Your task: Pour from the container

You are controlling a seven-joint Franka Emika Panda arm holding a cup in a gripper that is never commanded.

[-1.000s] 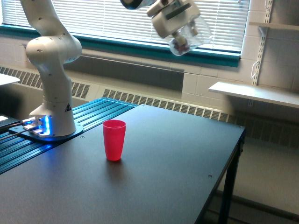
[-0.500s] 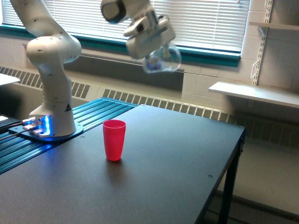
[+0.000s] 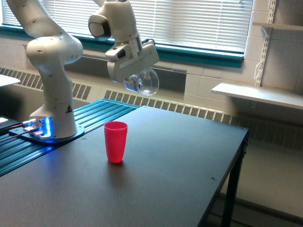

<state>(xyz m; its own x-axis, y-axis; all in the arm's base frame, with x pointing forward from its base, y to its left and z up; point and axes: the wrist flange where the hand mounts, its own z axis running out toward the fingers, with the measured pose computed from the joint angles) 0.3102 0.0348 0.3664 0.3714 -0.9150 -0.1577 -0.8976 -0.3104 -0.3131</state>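
The container [image 3: 142,82] is a clear rounded cup, hanging in the air under my gripper [image 3: 136,75], which is shut on it. It sits tilted, above and a little toward the exterior view's right of the red cup [image 3: 115,142]. Its contents are hard to make out through the glare. The red cup stands upright and open on the dark table [image 3: 170,179], well below the container with a clear gap between them.
The arm's white base [image 3: 53,109] stands on a blue ribbed plate [image 3: 94,116] at the exterior view's left. A window with blinds and a radiator run along the back wall. White shelves [image 3: 258,94] hang at the right. The table's right edge drops off near the leg [image 3: 232,189].
The gripper with the container has swung from high at the upper right down and leftward, ending nearer above the red cup. The red cup has stayed put.
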